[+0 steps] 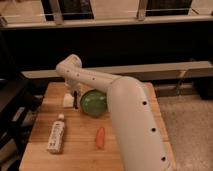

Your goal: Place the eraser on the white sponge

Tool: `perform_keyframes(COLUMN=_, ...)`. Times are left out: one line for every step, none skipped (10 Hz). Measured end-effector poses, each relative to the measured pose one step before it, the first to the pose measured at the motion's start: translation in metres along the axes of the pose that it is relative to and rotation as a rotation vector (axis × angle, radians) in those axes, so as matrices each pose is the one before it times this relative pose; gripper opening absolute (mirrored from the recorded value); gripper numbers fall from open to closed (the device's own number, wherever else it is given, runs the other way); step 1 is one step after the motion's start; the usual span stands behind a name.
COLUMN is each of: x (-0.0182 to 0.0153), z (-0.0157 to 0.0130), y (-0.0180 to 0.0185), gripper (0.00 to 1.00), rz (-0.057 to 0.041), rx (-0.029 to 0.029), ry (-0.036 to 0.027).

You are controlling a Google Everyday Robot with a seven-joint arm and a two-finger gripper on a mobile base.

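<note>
The wooden table [80, 150] carries the white sponge [67, 99], green bowl [93, 102], bottle [56, 135], carrot piece [100, 137]; the claw [75, 100] hangs beside the sponge.

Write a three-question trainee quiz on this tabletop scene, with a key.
1. True or false: the orange carrot-like piece lies inside the green bowl.
2. Which lies nearest the white sponge? A) the white bottle B) the hand C) the orange piece
3. Fill in: the bottle lies on the wooden ____.

Key: 1 false; 2 B; 3 table.
</note>
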Motion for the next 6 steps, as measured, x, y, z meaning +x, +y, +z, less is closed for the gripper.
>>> perform_keyframes(x=-0.00156, z=-0.0019, y=-0.00603, gripper=0.14, rz=-0.0128, rx=0.01428, ry=0.00569)
perform_keyframes(x=0.00258, z=-0.00388, y=-0.00254, gripper=0.14, rz=-0.03631, rx=0.03207, ry=0.01952)
perform_keyframes(x=0.00351, z=-0.00077, y=-0.00724, gripper=0.14, rz=-0.0434, rx=0.03646, ry=0.01027)
perform_keyframes(x=0.00363, z=0.00016, y=-0.01349, gripper=0.14, rz=-0.03758, rx=0.02976, ry=0.00455)
perform_keyframes(x=0.00669, z=0.00136, y=-0.01917, gripper=0.14, rz=-0.05054, rx=0.04339, ry=0.00093)
perform_keyframes(x=0.00762, z=0.00037, y=-0.00592, gripper=0.14, rz=-0.02799, rx=0.03275, ry=0.00416)
